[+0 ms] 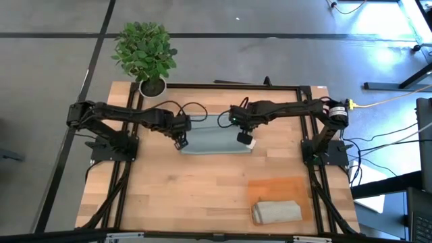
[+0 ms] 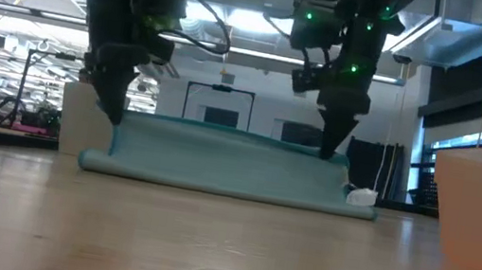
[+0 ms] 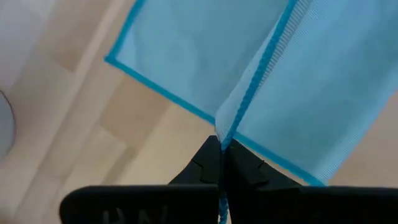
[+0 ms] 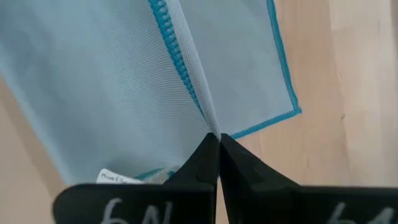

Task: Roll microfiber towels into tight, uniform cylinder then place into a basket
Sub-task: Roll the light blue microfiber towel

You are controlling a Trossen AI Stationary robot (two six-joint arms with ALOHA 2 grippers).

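The worktop (image 1: 202, 196) fills the middle of the high view, a pale wood board with a potted plant (image 1: 145, 54) at its upper left corner. The basket (image 1: 280, 189) sits at the lower right of that frame, a flat orange-brown rectangle, and the grey-beige towel (image 1: 277, 211) lies rolled at its lower edge, well apart from both arms.

The blue towel (image 1: 216, 135) lies at the centre of the frame, its long axis running left to right across the picture. In the low view one long edge is lifted off the wood while the fold below rests on it, so the cloth stands like a low curtain between the two arms.

The left gripper (image 1: 180, 140) holds the towel's left end and the right gripper (image 1: 244, 138) its right end; each arm is equally near, one per end. In both wrist views the jaws are pressed together, pinching the stitched blue hem between their tips.

The coming move appears to turn on this: the lifted edge runs straight from one pair of jaws to the other, parallel to the long axis, so rolling would likely need both grippers to travel together across the short side. A white label (image 2: 362, 197) shows at the towel's right end.
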